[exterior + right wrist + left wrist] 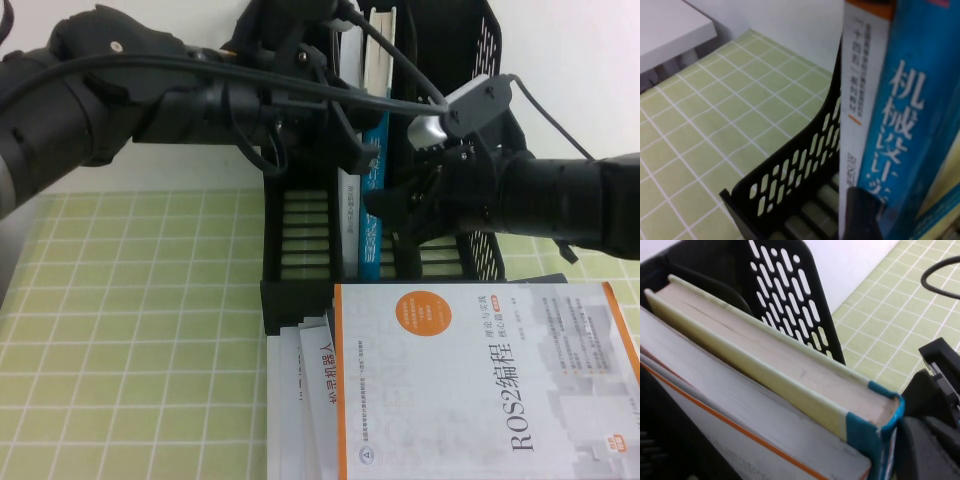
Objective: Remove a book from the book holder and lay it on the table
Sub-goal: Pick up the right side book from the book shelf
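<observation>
Your book (373, 205) stands in the holder (300, 250), not yet on the desk (130, 330); right gripper (395, 205) at its spine, left gripper (345, 140) above, fingers' states unclear.

Green gridded table (130, 330); upon it the black book holder (300, 240); white books (480, 390) in front

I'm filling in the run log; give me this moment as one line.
book: upright in book holder | left gripper: above holder | right gripper: at blue spine | table: not laid yet
</observation>
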Motion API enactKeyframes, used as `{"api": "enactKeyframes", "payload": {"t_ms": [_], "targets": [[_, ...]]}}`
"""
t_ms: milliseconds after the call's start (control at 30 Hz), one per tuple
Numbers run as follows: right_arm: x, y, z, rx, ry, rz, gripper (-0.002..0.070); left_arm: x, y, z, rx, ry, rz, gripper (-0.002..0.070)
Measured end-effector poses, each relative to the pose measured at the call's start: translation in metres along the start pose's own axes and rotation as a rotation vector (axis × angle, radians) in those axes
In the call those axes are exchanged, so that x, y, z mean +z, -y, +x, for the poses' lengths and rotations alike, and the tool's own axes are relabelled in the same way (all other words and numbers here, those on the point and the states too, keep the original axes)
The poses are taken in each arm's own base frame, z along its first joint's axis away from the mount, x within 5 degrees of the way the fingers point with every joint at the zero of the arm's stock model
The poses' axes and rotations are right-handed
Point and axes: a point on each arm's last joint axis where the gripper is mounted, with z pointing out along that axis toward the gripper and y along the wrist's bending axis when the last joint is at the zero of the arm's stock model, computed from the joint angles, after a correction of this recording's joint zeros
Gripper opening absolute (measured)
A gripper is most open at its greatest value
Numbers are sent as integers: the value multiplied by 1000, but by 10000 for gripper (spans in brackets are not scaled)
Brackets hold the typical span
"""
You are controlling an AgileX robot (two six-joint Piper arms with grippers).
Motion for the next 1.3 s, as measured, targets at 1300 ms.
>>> {"api": "enactKeyframes", "payload": {"t_ms": [1300], "targets": [[-89, -35, -1, 65, 65, 12, 399, -53, 12, -36, 188, -13, -53, -3]]}}
